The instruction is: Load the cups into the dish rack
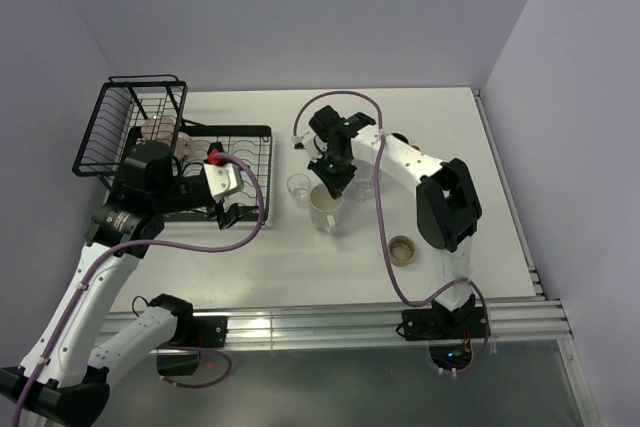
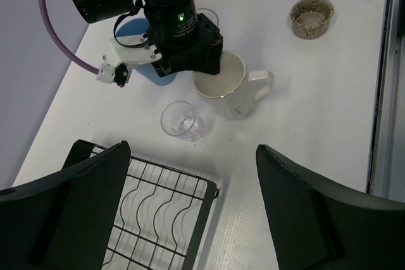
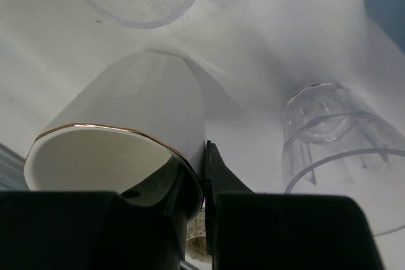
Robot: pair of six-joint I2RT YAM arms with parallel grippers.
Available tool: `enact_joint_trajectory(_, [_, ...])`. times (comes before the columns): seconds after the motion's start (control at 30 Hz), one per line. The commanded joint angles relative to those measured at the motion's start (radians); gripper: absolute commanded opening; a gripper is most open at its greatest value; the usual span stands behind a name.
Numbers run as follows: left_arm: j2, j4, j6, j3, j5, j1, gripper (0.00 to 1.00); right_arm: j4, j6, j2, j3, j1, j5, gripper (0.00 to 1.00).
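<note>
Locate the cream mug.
Top view: the cream mug stands at the table centre, right of a clear glass, its rim pinched by the right gripper.

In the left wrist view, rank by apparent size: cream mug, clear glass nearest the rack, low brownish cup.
1. cream mug, clearly largest.
2. clear glass and low brownish cup: they look alike, and the cup lies farther from the camera, so I leave them unranked.
</note>
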Motion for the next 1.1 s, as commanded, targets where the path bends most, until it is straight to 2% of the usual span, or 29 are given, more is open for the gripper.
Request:
enact_joint_trajectory(0.0, [0.005,-0.006,0.037,0.043,-0.007,0.003,0.88,-0.053,0.033,-0.122,0.027,-0.045,-0.119,0.0])
enact_joint_trajectory(0.2, [-0.007,0.077,0.057,0.059,-0.027,0.001,0.89,-0.098,0.123,-0.217,0.124,-0.239,-0.504,0.0])
enact_joint_trajectory(0.23, [-0.001,0.098,0.063,0.064,-0.034,0.001,0.89,-0.087,0.16,-0.24,0.12,-0.261,-0.617,0.0])
enact_joint_trajectory(0.33, [0.025,0.174,0.103,0.087,-0.056,0.001,0.89,-0.008,0.248,-0.279,0.078,-0.328,-0.8,0.0])
enact_joint_trajectory(0.6, [0.112,0.296,0.186,0.168,-0.012,0.001,0.9,0.131,0.401,-0.308,0.035,-0.384,-1.03,0.0])
enact_joint_trajectory(0.7, [0.143,0.313,0.198,0.19,0.056,-0.002,0.9,0.224,0.483,-0.322,-0.032,-0.398,-1.136,0.0])
enact_joint_trajectory(0.73, [0.151,0.319,0.207,0.19,0.077,-0.008,0.91,0.273,0.563,-0.342,-0.06,-0.404,-1.153,0.0])
enact_joint_trajectory(0.8, [0.151,0.347,0.214,0.167,0.065,-0.049,0.91,0.463,0.666,-0.371,-0.124,-0.404,-1.175,0.0])
enact_joint_trajectory(0.83, [0.145,0.394,0.207,0.155,0.055,-0.065,0.91,0.552,0.8,-0.409,-0.202,-0.402,-1.189,0.0])
enact_joint_trajectory(0.87, [0.143,0.411,0.209,0.142,0.041,-0.079,0.91,0.779,0.892,-0.426,-0.245,-0.402,-1.195,0.0])
enact_joint_trajectory(0.9, [0.142,0.418,0.239,0.123,0.032,-0.114,0.91,0.918,0.995,-0.446,-0.299,-0.402,-1.202,0.0])
enact_joint_trajectory(0.93, [0.14,0.422,0.262,0.113,0.018,-0.135,0.91,1.092,1.248,-0.476,-0.407,-0.402,-1.205,0.0])
enact_joint_trajectory(0.97, [0.14,0.43,0.308,0.093,-0.022,-0.18,0.91,1.437,1.392,-0.484,-0.457,-0.402,-1.201,0.0])
enact_joint_trajectory(1.0, [0.14,0.438,0.328,0.081,-0.042,-0.2,0.9,1.583,1.513,-0.484,-0.527,-0.401,-1.196,0.0])
enact_joint_trajectory(1.03, [0.139,0.448,0.347,0.069,-0.057,-0.218,0.9,1.715,1.719,-0.468,-0.552,-0.402,-1.186,0.0])
enact_joint_trajectory(1.07, [0.139,0.476,0.377,0.055,-0.073,-0.234,0.9,1.935,1.816,-0.455,-0.569,-0.402,-1.178,0.0])
